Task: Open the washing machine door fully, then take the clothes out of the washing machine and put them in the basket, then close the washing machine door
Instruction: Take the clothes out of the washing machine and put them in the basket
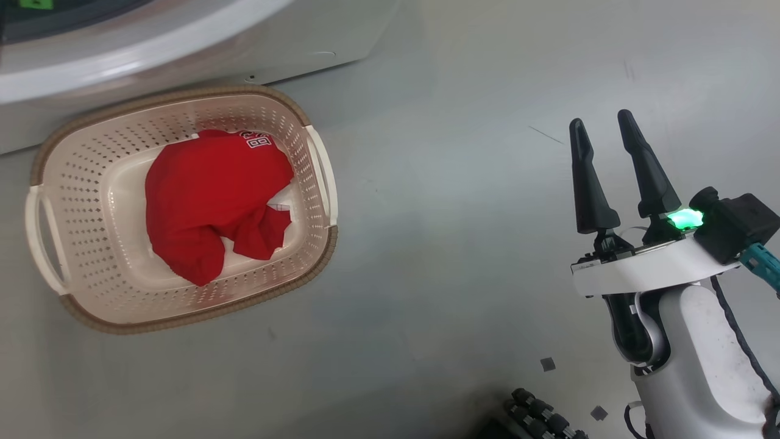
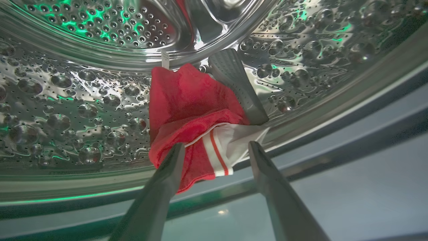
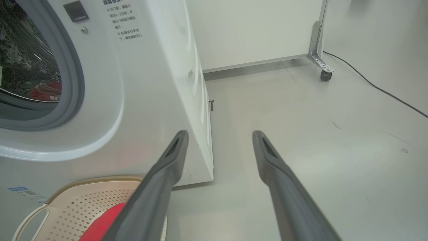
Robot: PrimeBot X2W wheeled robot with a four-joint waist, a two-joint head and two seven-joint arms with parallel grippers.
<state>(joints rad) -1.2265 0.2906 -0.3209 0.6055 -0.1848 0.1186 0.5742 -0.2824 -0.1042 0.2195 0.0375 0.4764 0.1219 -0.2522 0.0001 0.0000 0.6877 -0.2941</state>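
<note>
While spread wide apart and clamped on nothing, reaching into the washing machine (image 3: 150, 83): left gripper (image 2: 216, 146), dark fingers set either side of the near hem of a red-and-white garment (image 2: 187, 100). Probably lined up that way for a pinch on the cloth's closest edge; whether already touching it, impossible to tell. Garment lying low in the steel drum (image 2: 67, 100), bunched against a grey ribbed paddle (image 2: 237, 87). Long axis running away from the fingers toward the drum's back, white striped hem pointing at the opening, small white tag (image 2: 165, 59) at the far end. Off to the robot's right, poised over bare grey floor (image 1: 463, 213): right gripper (image 1: 600, 121), likewise parted and empty, seemingly parked clear of the working arm. Farther left in the head view, a cream basket (image 1: 91, 183) tucked against the machine's foot, likely for a short drop from the opening. Inside it, a crumpled red jersey (image 1: 213, 195), lettered corner toward the machine, no clear long axis. Door closing yet to come.
</note>
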